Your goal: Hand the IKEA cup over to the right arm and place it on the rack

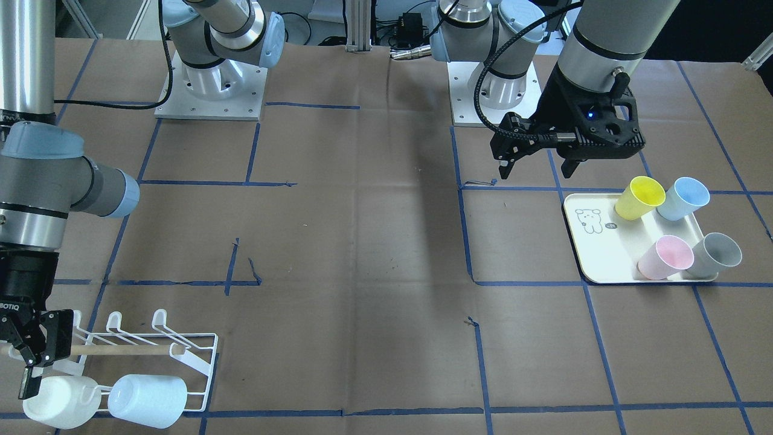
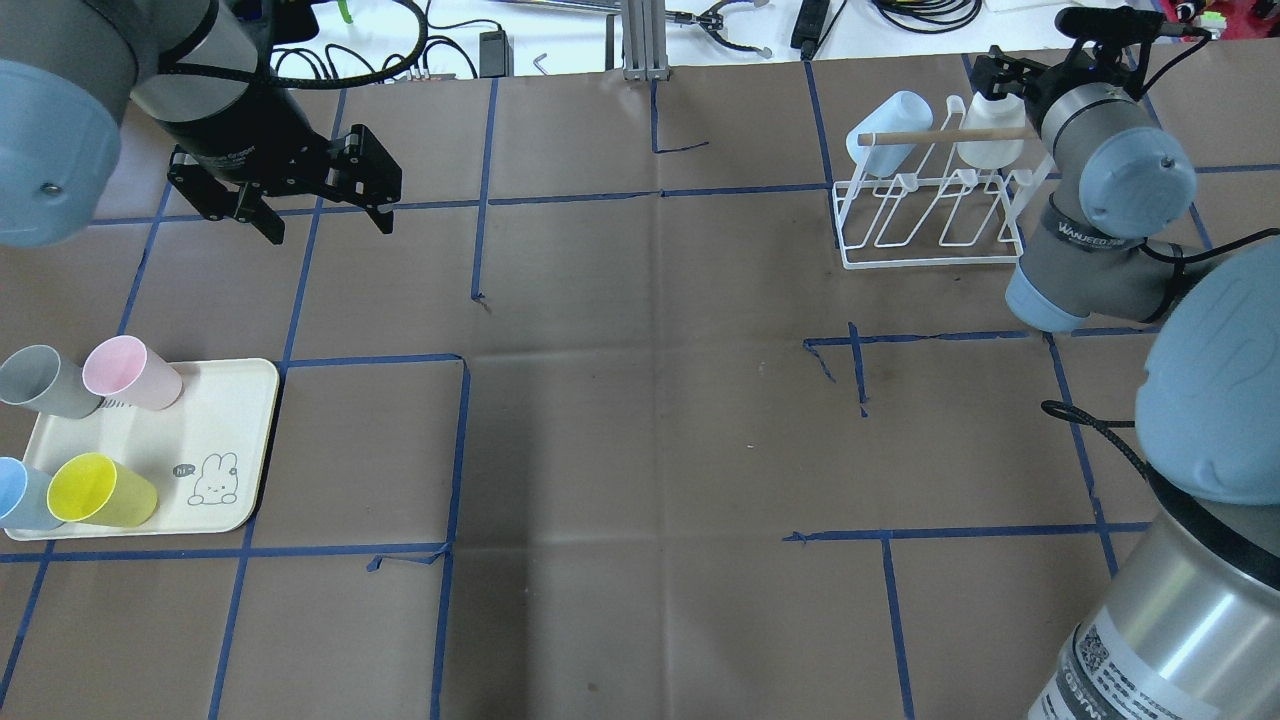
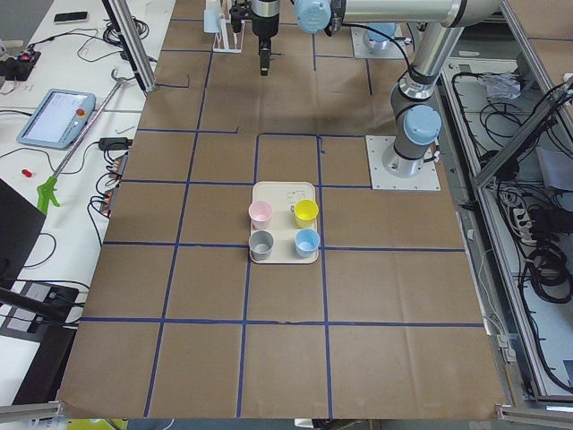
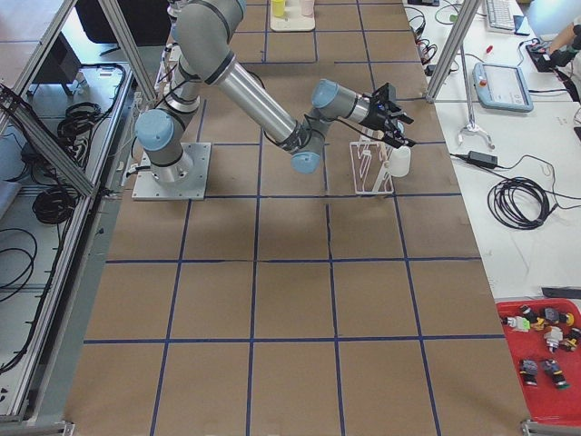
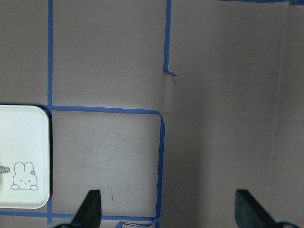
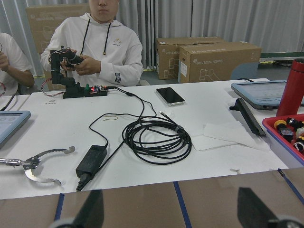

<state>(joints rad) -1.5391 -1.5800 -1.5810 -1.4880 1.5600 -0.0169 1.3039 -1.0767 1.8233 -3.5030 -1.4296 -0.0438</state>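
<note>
The white wire rack (image 1: 192,356) with its wooden rod stands at the table's right end and also shows in the overhead view (image 2: 930,215). A white cup (image 1: 60,402) and a pale blue cup (image 1: 148,400) lie tilted on its prongs. My right gripper (image 1: 37,370), marked ROBOTIQ, is open and empty right above the white cup; its wrist view shows its fingertips (image 6: 92,211) spread with nothing between them. My left gripper (image 2: 330,228) is open and empty, hovering beyond the cream tray (image 2: 235,440). Yellow (image 2: 100,490), blue (image 2: 20,495), pink (image 2: 130,372) and grey (image 2: 45,380) cups stand on the tray.
Blue tape lines grid the brown table cover. The arm bases (image 1: 211,90) sit at the robot's side. Beyond the table's far edge are cables and an adapter (image 6: 92,161) on a white bench, and people seated there.
</note>
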